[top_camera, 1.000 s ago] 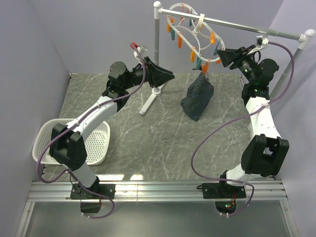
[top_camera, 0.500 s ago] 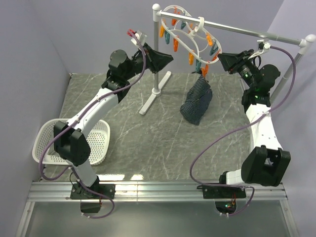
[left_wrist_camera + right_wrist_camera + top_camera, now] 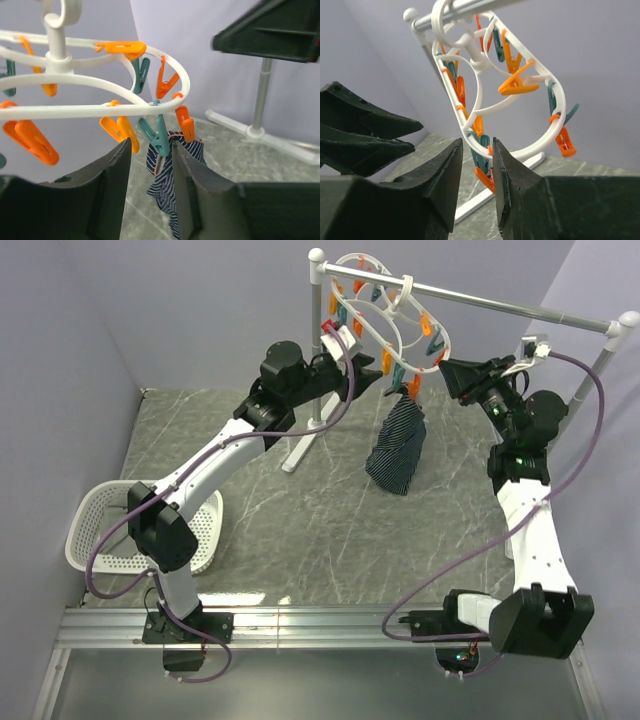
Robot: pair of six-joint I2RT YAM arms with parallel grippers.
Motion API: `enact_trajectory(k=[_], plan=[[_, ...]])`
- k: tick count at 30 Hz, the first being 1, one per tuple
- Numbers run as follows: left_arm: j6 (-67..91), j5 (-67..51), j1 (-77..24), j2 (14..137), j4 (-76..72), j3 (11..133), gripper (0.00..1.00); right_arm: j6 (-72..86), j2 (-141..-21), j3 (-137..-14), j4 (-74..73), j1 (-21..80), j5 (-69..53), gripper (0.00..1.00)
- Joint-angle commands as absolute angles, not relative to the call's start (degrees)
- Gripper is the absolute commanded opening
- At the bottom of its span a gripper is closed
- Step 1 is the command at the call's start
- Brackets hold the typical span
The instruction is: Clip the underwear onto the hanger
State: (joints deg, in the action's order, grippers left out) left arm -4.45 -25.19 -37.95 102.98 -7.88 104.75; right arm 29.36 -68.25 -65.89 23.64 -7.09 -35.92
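At the near-left corner of the tabletop (image 3: 300, 530) sits a white basket (image 3: 95, 540). Farther back, both arms reach toward the far edge. The left tool (image 3: 368, 382) and right tool (image 3: 452, 370), each slightly spread and empty, flank the hanger (image 3: 75, 112) on its rail (image 3: 500, 302). The underwear (image 3: 398, 445) dangles below, seemingly from a teal peg (image 3: 156, 136). Clipping looks half done; a loose corner probably needs another peg. Only the left wrist view shows fabric at the peg; the right wrist view shows pegs alone.
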Motion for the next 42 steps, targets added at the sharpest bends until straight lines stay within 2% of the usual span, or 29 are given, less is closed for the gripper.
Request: enact_trajectory(k=[1, 3, 4, 6, 8, 12, 14, 16, 19, 25, 38, 42], plan=[[-0.50, -21.10, -37.53, 103.35, -9.30, 106.26, 0.44, 26.47, -62.32, -65.57, 19.10, -6.68, -28.41, 0.38], [11.11, -22.23, -36.57, 103.80, -12.55, 105.12, 0.48, 25.32, -60.04, -65.65, 16.54, -6.68, -24.11, 0.42], [21.78, -23.19, -35.61, 103.62, -17.35, 102.85, 0.46, 23.22, -59.42, -65.57, 14.44, -6.68, -23.13, 0.48], [31.07, -23.91, -35.33, 103.10, -23.88, 99.42, 0.43, 21.89, -57.40, -64.78, 13.36, -6.68, -20.15, 0.51], [42.59, -20.94, -36.03, 102.13, -32.55, 94.58, 0.48, 20.48, -55.30, -63.73, 13.36, -6.68, -18.64, 0.55], [53.33, -10.85, -38.40, 103.18, -29.98, 95.62, 0.50, 19.07, -53.26, -62.32, 13.27, -6.68, -17.67, 0.58], [57.89, -8.01, -39.11, 105.20, -27.96, 99.48, 0.56, 18.99, -52.82, -62.14, 13.10, -6.68, -17.40, 0.59], [59.93, -4.76, -39.99, 106.95, -26.54, 102.65, 0.57, 19.16, -52.30, -61.70, 13.36, -6.68, -16.18, 0.60], [60.82, -1.95, -41.13, 107.49, -35.04, 100.39, 0.59, 19.42, -51.86, -60.65, 14.76, -6.68, -15.91, 0.61], [62.04, 8.24, -42.27, 110.30, -32.09, 103.45, 0.50, 20.13, -51.50, -60.91, 15.03, -6.68, -15.73, 0.61], [62.93, 12.30, -43.33, 113.73, -31.91, 106.17, 0.51, 20.21, -52.12, -60.73, 16.96, -6.68, -16.08, 0.62], [62.84, 11.08, -43.16, 115.48, -34.97, 107.57, 0.45, 20.30, -52.47, -60.73, 17.05, -6.68, -17.22, 0.62]])
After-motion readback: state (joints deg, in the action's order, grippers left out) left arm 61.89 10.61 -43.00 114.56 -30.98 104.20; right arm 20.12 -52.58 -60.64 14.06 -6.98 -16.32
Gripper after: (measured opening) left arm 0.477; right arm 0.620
